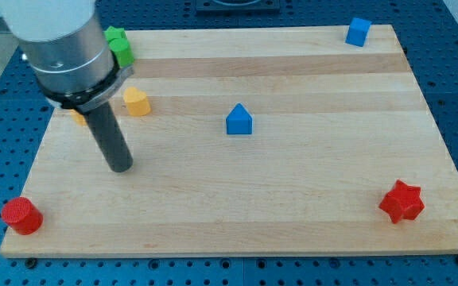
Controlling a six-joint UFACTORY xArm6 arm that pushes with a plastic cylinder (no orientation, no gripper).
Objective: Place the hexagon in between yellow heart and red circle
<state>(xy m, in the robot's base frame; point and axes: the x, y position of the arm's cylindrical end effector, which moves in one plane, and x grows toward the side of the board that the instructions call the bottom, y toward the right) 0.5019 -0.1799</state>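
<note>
1. Right now my tip (121,165) sits on the wooden board (293,199), view's left half, roughly midway btw top and bottom edges; rod leans up-left into the silver arm housing (66,48)
2. No pincer on this rig, just the straight dark rod, so nothing opens, closes or grips; tip touches no block
3. Yellow heart (137,102) lies just above and slightly right of the tip, near but apart from the rod
4. A 2nd yellow-orange bit (79,117) peeks out left of the rod, under the housing; mostly hidden, shape can't be told, may be the hexagon but can't confirm
5. Red circle (20,215), a short cylinder, stands at the board's bottom-left corner, well below and left of the tip
6. Green block (118,45) at top-left, partly behind the housing, shape unclear
7. Blue triangle-topped block (239,120) near board centre, well right of the tip
8. Blue cube (358,31) at top-right edge
9. Red star (401,202) at bottom-right, far from everything else
10. Space btw yellow heart and red circle holds only the tip and rod, no block lying there
</note>
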